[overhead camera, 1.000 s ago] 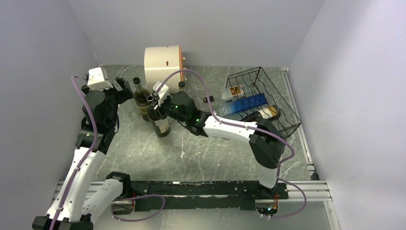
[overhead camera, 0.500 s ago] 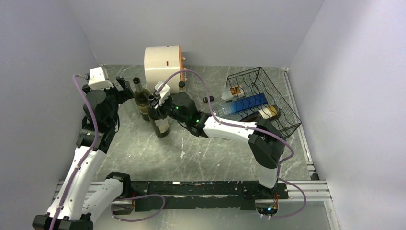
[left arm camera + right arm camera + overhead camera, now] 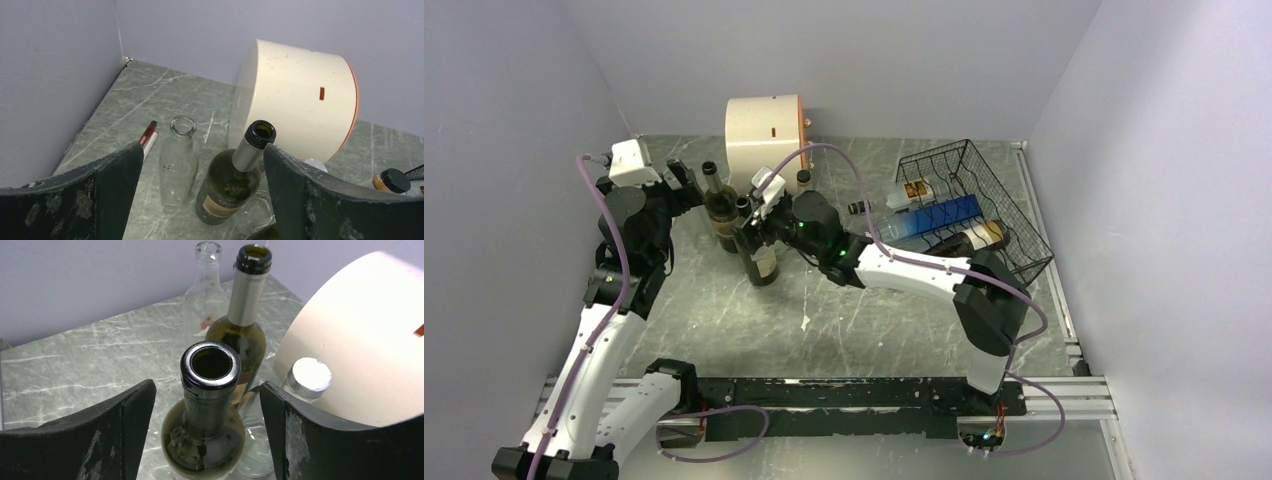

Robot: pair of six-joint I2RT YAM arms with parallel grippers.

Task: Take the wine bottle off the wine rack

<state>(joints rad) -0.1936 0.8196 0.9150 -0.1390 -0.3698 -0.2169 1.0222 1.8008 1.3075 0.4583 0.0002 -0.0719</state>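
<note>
Wine bottle [image 3: 205,432], dark glass with an open mouth, stood upright on the green marbled table [image 3: 874,320], left of centre and well apart from the wine rack [image 3: 1002,192]. The right arm reached across from the right side. The right gripper [image 3: 206,390] was level with the bottle's neck, its fingers spread with one on each side. The right wrist view showed a gap between the neck and each finger, so no contact was noted.

Just behind the wine bottle stood a green bottle [image 3: 240,335] with a silver capsule, also upright and uncorked. A clear glass bottle [image 3: 179,160] stood beside that one, towards the left wall. A small silver-capped bottle [image 3: 307,375] sat close to the cream drum [image 3: 764,125], which lay on its side at the back of the table.

The left gripper [image 3: 201,150] hung near the green bottle with its fingers spread wide, gripping nothing.

The wine rack sat at the right rear of the table. A blue bottle [image 3: 939,215] and a dark bottle with a gold label [image 3: 979,235] lay in it on their sides.
</note>
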